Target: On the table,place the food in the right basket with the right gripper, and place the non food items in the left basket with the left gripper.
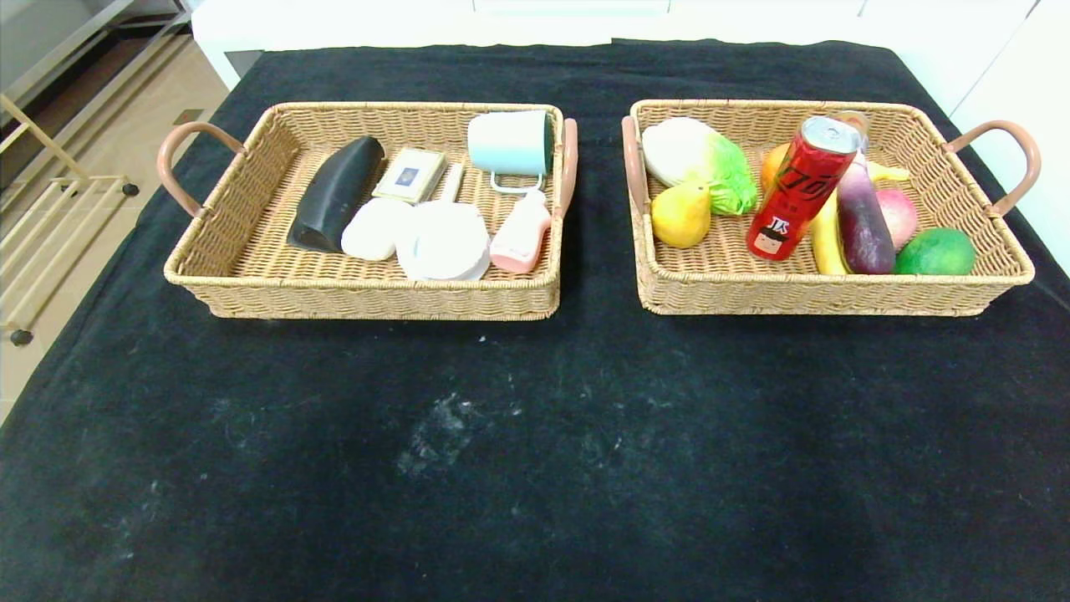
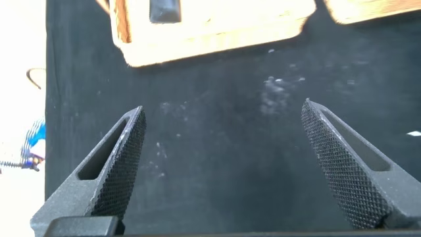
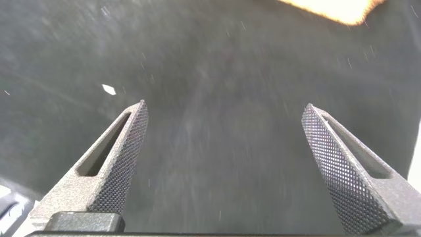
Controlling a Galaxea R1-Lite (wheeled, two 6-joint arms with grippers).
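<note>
The left basket [image 1: 251,284] holds a black case [image 1: 334,196], a small card box [image 1: 410,174], a light blue mug [image 1: 510,144], a white soap [image 1: 376,228], a white round lid [image 1: 445,242] and a pink bottle [image 1: 520,234]. The right basket [image 1: 836,293] holds a cabbage [image 1: 698,159], a pear [image 1: 680,215], a red can [image 1: 798,188], a banana [image 1: 826,238], an eggplant [image 1: 863,219], a peach [image 1: 899,213], a green fruit [image 1: 936,251] and an orange [image 1: 771,163]. Neither gripper shows in the head view. My left gripper [image 2: 223,115] is open and empty above bare cloth, as is my right gripper [image 3: 225,113].
The black tablecloth [image 1: 535,435] covers the table, with dusty white marks in front of the baskets. The left basket's front edge [image 2: 210,39] shows in the left wrist view. A metal rack [image 1: 42,209] stands on the floor at the far left.
</note>
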